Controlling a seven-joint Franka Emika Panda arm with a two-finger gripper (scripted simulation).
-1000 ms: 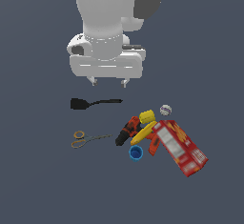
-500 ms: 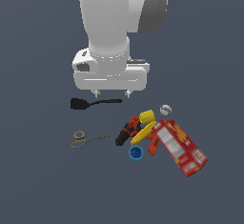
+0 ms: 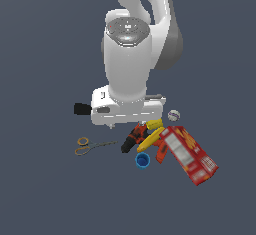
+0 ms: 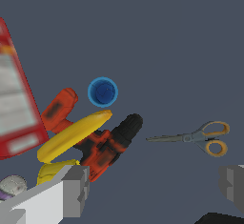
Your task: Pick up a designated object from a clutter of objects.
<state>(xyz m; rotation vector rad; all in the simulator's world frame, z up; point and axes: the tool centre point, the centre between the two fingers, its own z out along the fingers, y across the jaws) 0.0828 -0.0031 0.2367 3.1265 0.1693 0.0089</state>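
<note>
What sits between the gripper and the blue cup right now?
In the wrist view, the banana and the red-black drill lie between the open gripper and the blue cup.

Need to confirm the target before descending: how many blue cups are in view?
1. The blue cup stands upright just off the drill and banana; nothing suggests another is hidden.

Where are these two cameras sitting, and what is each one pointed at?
Exterior view: off the arm, raised, looking down on the whole pile; the white arm fills the middle, its gripper hidden behind the hand body except for the fingertips.
Wrist view: on the wrist, looking down past the open gripper, whose grey fingers show.
Shared: the blue cup, banana, drill, scissors and red cracker box.
</note>
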